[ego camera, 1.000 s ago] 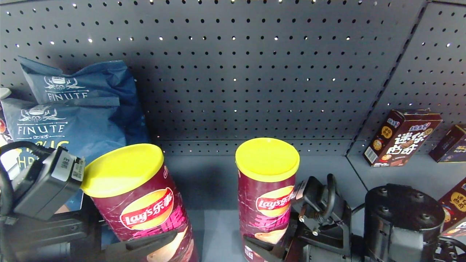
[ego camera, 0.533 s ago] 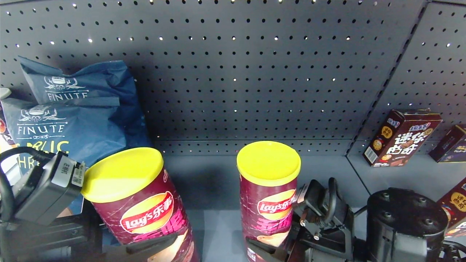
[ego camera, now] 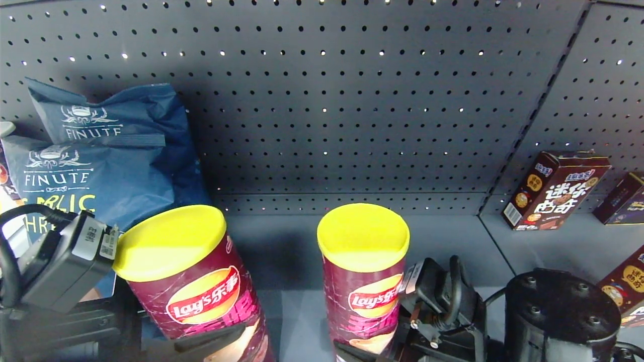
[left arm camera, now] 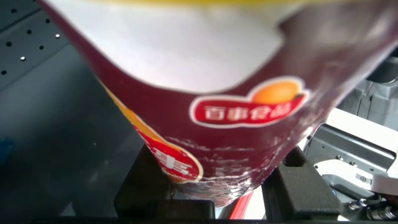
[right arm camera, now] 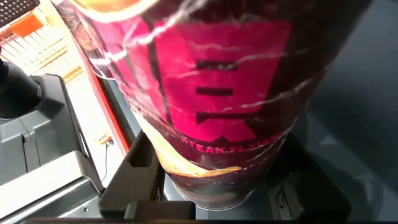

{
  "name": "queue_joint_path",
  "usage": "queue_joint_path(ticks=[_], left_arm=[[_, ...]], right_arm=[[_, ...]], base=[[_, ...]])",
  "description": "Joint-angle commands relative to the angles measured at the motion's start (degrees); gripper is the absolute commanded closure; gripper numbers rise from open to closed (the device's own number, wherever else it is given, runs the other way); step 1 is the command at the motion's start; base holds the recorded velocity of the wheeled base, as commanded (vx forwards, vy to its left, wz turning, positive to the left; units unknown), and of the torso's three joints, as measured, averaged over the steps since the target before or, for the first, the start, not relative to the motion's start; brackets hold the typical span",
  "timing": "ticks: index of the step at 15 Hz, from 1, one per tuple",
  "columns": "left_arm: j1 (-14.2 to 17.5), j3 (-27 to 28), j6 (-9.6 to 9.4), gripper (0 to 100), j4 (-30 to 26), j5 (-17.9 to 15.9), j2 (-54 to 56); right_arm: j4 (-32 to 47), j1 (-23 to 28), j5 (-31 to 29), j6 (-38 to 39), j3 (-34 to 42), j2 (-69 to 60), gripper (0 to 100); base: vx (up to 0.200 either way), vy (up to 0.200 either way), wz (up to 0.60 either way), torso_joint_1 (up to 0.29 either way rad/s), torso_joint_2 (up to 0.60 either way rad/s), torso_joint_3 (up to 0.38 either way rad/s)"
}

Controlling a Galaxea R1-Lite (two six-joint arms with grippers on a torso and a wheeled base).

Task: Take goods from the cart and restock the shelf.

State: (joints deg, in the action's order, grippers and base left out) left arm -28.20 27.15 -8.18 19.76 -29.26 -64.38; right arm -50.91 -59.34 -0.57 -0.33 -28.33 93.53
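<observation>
Right gripper (right arm camera: 214,190) has its fingers closed on the lower body of the right can (ego camera: 362,271). The can is upright over the shelf (ego camera: 448,236), with its lid lower and slightly further left than 1.0 s ago. Base contact with the shelf cannot be told. Left gripper (left arm camera: 217,199) clamps the left can (ego camera: 188,281) near its base, and its lid is marginally lower. Blue bags (ego camera: 100,151) and brown box (ego camera: 553,191) are unchanged.

dark pegboard wall (ego camera: 352,100), grey shelf (ego camera: 453,236) below, light through holes
</observation>
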Motion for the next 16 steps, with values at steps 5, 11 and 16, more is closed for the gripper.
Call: queue_joint_path(ticks=[5,11,16], left_arm=[[0.0,0.4,0.01,100,0.0,0.0,0.0],[-0.5,3.9,1.41,100,2.5,0.1,-0.7],[0.0,4.1,3.87,100,2.5,0.6,0.0]], right_arm=[[-0.4,1.3,-1.4,-0.3,-1.1,-1.3,100],[-4.9,0.8,-2.2,0.1,1.5,-2.2,100],[-21.6,0.7,-2.1,-0.3,9.4,4.9,100]], base=[[0.000,0.000,0.00,0.000,0.00,0.000],[0.000,0.000,0.00,0.000,0.00,0.000],[0.000,0.000,0.00,0.000,0.00,0.000]])
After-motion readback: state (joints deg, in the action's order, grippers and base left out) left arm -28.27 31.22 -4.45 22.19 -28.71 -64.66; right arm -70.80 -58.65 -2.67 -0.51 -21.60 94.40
